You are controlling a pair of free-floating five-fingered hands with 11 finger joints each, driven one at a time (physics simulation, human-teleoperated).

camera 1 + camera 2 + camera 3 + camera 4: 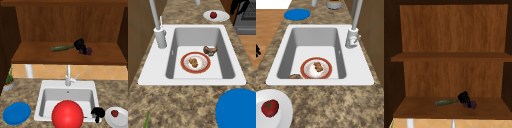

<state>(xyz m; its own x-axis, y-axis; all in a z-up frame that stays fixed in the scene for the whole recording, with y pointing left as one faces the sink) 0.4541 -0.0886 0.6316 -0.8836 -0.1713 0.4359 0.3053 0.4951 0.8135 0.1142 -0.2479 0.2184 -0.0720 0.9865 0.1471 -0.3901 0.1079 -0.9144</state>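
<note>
- A wooden cabinet shelf [416,107] is set above the sink [40,100].
- The left hand [464,97] is curled just right of the neck of a green bottle [445,102] lying toward nine o'clock; purple grapes [471,105] sit at the hand's four o'clock.
- The bottle is best kept level and clear of the grapes.
- The right hand [98,113] is seen curled by the sink's front right corner, near a white plate [120,121] bearing a tomato [114,113].

One black hand [80,44] hovers high with fingers curled; the other hand [97,113] hangs low at the right, fingers curled downward.
</note>
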